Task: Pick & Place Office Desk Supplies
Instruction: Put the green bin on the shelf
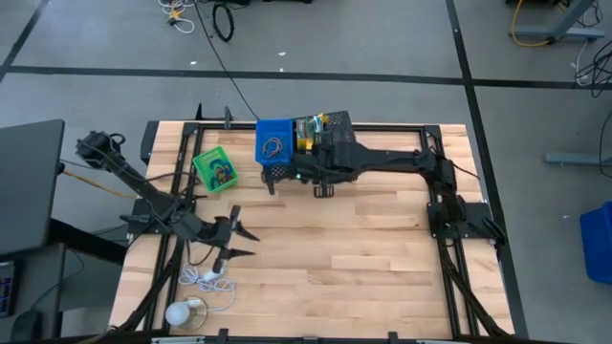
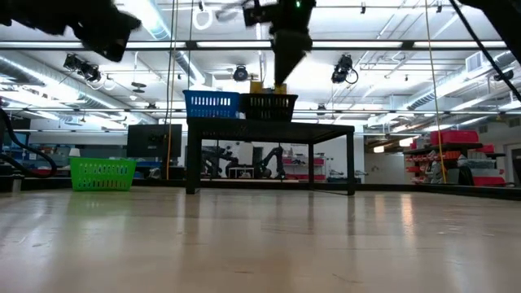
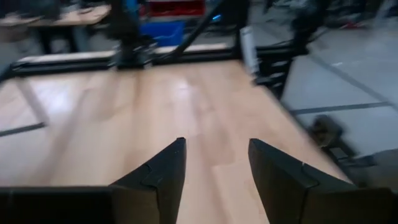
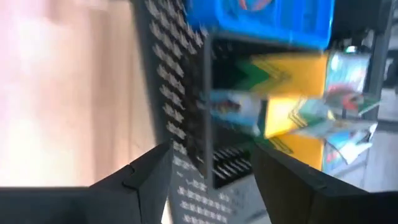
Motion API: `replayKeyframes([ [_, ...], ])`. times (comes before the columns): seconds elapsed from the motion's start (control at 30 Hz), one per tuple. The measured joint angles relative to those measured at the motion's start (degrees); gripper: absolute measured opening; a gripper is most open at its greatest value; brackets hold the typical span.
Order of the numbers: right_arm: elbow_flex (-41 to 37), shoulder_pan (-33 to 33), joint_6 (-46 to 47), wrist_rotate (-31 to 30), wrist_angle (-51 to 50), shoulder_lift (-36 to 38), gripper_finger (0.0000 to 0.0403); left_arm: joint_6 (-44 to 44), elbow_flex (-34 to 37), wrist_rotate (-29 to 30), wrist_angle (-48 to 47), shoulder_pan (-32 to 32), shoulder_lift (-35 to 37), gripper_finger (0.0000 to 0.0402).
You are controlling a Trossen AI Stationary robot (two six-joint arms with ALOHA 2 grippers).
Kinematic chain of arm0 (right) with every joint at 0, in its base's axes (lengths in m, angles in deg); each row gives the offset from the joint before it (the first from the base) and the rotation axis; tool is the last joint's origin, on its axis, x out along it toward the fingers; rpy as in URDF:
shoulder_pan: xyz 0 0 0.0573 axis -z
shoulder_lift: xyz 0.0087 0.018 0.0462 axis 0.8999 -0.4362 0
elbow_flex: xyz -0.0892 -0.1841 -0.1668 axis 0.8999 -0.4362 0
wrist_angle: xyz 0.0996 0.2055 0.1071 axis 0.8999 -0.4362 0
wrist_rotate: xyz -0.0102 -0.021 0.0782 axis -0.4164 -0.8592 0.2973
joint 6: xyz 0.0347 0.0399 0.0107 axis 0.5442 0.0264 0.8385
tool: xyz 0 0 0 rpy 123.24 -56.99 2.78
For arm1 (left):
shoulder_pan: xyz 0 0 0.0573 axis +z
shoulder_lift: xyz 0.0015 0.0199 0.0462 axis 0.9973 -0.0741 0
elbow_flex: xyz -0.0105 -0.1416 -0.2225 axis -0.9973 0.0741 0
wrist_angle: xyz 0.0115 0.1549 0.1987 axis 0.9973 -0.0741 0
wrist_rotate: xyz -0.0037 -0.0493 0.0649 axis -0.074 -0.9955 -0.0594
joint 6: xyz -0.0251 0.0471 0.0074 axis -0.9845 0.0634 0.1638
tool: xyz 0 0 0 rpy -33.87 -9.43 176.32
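Spread fingers are shown on the right gripper (image 4: 211, 165), with nothing pinched between them; it is held above the black tray (image 4: 186, 93) at the far edge of the table (image 1: 363, 258). Inside that tray a yellow block (image 4: 292, 93) is seen with what seems to be a green-blue packet (image 4: 233, 109) lying against it, though the wrist view is smeared. The blue tray (image 1: 274, 145) is set directly beside the black one, touching it, and coloured loops (image 1: 273, 148) are visible in it. The green tray (image 1: 215, 168) is placed a little apart from the blue one, nearer the left side, also with small items inside. The left gripper (image 3: 214, 171) is held over bare wood near the table's left front, its fingers parted and empty. A white coiled cable (image 1: 206, 277) and a white ball (image 1: 180, 313) are found close to it at the front edge.
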Motion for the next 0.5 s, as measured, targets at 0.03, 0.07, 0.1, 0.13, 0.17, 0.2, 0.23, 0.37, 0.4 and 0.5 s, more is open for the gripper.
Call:
replayKeyframes([
  [0.03, 0.02, -1.01, 0.49, 0.02, 0.58, 0.57, 0.0222, -0.04, 0.0, 0.95, -1.21, 0.59, 0.32, 0.0187],
  [0.07, 0.02, -2.2, 0.86, 0.05, 0.57, 0.98, 0.022, -0.2, 0.0, 2.09, -2.58, 1.26, 0.76, 0.0192],
  [0.1, 0.02, -3.55, 1.23, 0.1, 1.46, 1.65, 0.0219, -0.39, -0.01, 3.01, -3.88, 1.98, 1.09, 0.0197],
  [0.13, 0.02, -4.92, 1.45, 0.21, 2.59, 2.31, 0.0218, -0.61, -0.04, 3.91, -5.45, 2.8, 1.45, 0.0203],
  [0.17, 0.04, -6.39, 1.77, 0.2, 3.45, 2.81, 0.0218, -0.86, -0.04, 4.72, -6.92, 3.68, 1.74, 0.0207],
  [0.2, 0.04, -7.88, 2.15, 0.26, 4.31, 3.46, 0.0218, -1.09, -0.04, 5.17, -7.75, 4.5, 1.93, 0.0212],
  [0.23, 0.04, -9.26, 2.59, 0.49, 5.23, 3.91, 0.0218, -1.35, -0.04, 5.31, -8.47, 5.37, 2.26, 0.0217],
  [0.37, 0.09, -14.88, 5.82, 2.11, 7.04, 4.66, 0.0217, -1.9, -0.04, 4.98, -11.73, 8.67, 3.4, 0.0234],
  [0.4, 0.09, -16.38, 6.73, 2.31, 7.15, 4.73, 0.0217, -2.28, -0.04, 4.92, -13.03, 9.45, 3.5, 0.0238],
  [0.5, -0.08, -20.6, 10.23, 2.38, 6.36, 4.73, 0.0217, -4.48, -0.04, 4.88, -16.88, 11.89, 3.53, 0.0246],
])
